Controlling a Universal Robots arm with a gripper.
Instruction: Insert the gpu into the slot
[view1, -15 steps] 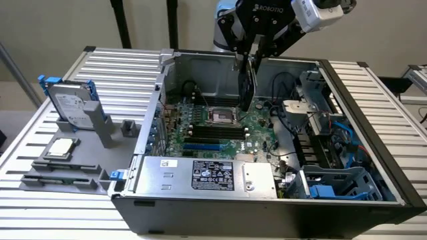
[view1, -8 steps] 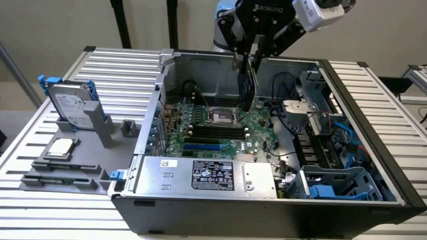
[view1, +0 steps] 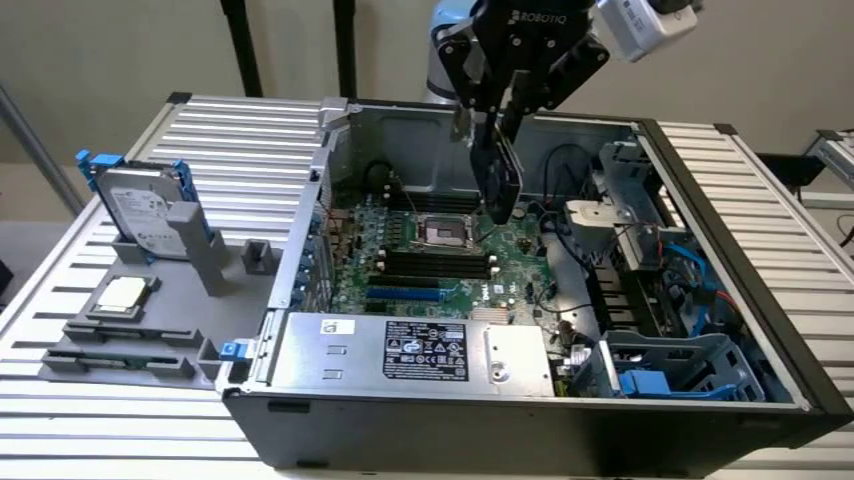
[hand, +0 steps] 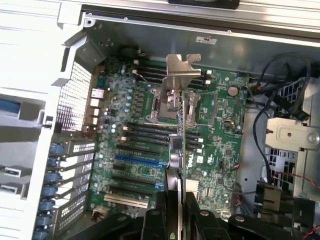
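My gripper hangs over the open computer case, shut on the gpu. The card hangs down edge-on, above the motherboard near the processor socket. In the wrist view the gpu runs away from my gripper as a thin edge, with its silver bracket at the far end. The blue slot lies on the green board toward the power supply, apart from the card and lower down. The wrist view shows the slot off to one side of the card's edge.
The silver processor socket and black memory slots lie under the card. A power supply fills the case's front. Cables and a drive cage crowd the exterior view's right. A grey hard drive stands on the fixture at its left.
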